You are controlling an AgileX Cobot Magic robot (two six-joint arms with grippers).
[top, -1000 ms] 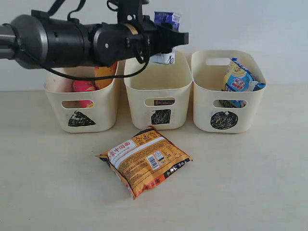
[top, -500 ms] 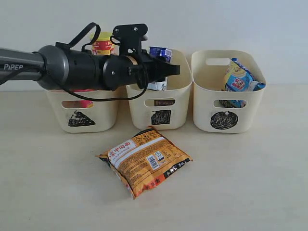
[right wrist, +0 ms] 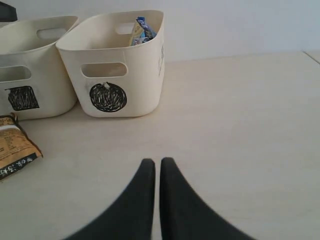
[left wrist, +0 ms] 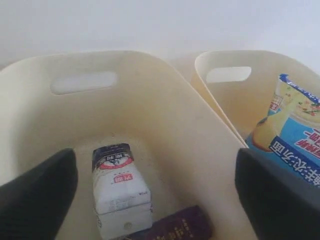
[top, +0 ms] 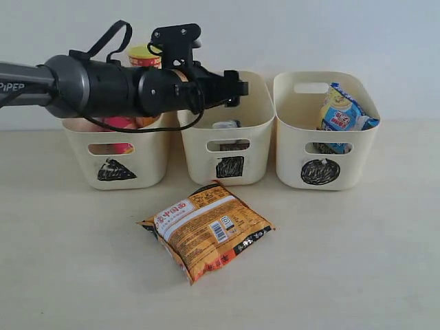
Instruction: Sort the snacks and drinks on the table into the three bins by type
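My left gripper (top: 232,88) hovers open over the middle bin (top: 206,161), the one marked with a square. Nothing is between its fingers (left wrist: 37,195). Below it the blue and white drink carton (left wrist: 120,192) lies on the bin floor beside the dark purple carton (left wrist: 182,227). An orange-brown snack bag (top: 206,230) lies flat on the table (top: 357,261) in front of the bins. My right gripper (right wrist: 154,162) is shut and empty, low over the bare table (right wrist: 240,130).
The triangle bin (top: 117,155) at left holds a yellow canister (top: 143,55) and a pink one (top: 120,124). The circle bin (top: 323,148) at right holds a blue-white bag (top: 342,110). A pale wall stands close behind the bins.
The left gripper came down over the middle bin and opened. The blue and white carton that it held now lies inside that bin. The right gripper has not moved.
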